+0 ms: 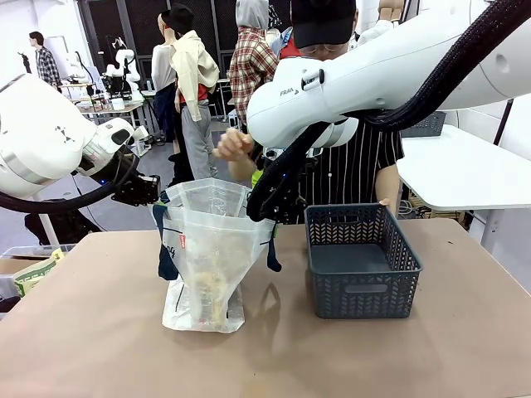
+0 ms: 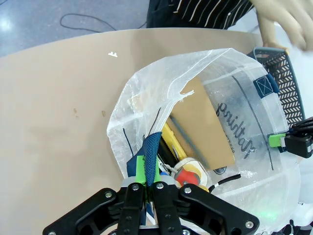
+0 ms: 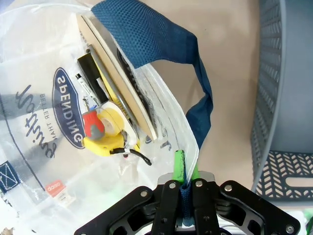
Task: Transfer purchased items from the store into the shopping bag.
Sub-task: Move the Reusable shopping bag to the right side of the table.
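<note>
I have both arms on the shopping bag (image 1: pixel 209 249), which stands on the table (image 1: pixel 99 332) toward its left-middle, well in from the near edge. My left gripper (image 2: pixel 149 188) is clenched on the bag's rim where a navy handle (image 2: pixel 149 152) meets the plastic; the green pads (image 2: pixel 141 169) pinch that strap between them. My right gripper (image 3: pixel 185 188) is likewise clamped on the opposite rim, with the other navy handle (image 3: pixel 161 44) looping up and away from its fingers. In the front view the two arms hold the bag's mouth spread between them, the left gripper (image 1: pixel 153 192) at its left rim and the right gripper (image 1: pixel 259 211) at its right.

Inside the bag I see the purchased items (image 3: pixel 105 125): a yellow round thing with a red part, a flat tan board-like pack standing on edge, and dark packs beside it. The left wrist view shows the same cluster (image 2: pixel 188 171) at the bag's bottom.

The store (image 1: pixel 362 261), the grey mesh basket, sits just right of the bag, toward the table's far right side. The person's hand (image 1: pixel 233 145) is raised behind the bag, apart from it; their other hand (image 2: pixel 281 22) is at the basket's far rim.
</note>
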Robot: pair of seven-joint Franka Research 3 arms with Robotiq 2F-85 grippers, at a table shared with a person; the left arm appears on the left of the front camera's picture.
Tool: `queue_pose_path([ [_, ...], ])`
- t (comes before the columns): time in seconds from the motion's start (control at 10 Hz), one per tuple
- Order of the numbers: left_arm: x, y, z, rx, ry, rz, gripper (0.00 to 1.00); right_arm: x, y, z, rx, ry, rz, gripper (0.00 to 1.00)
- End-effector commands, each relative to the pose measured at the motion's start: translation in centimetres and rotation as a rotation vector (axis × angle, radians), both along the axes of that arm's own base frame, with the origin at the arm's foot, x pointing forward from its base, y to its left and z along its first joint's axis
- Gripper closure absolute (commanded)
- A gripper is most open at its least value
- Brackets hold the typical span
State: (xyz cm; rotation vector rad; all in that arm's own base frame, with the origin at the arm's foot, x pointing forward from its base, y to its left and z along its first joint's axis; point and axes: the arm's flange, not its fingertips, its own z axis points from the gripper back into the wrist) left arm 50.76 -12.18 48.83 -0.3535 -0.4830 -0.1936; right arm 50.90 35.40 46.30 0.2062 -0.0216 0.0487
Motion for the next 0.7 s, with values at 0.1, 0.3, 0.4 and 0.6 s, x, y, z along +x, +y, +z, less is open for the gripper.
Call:
queue_pose_path([
  [0.1, -0.3, -0.2, -0.3, -0.054, 0.007, 0.003, 1.00, -0.9, 1.4, 0.6, 0.041, -0.037, 0.034, 1.00],
  [0.3, -0.3, -0.2, -0.9, -0.119, 0.013, 0.013, 0.61, -2.1, 2.6, 1.6, 0.118, -0.087, 0.092, 1.00],
  [0.4, -0.3, -0.2, -1.0, -0.160, 0.021, 0.007, 0.41, -2.2, 3.0, 2.1, 0.158, -0.116, 0.105, 1.00],
  [0.6, -0.6, -0.2, -1.3, -0.213, 0.020, -0.015, 0.18, -1.5, 3.8, 2.6, 0.227, -0.150, 0.120, 1.00],
])
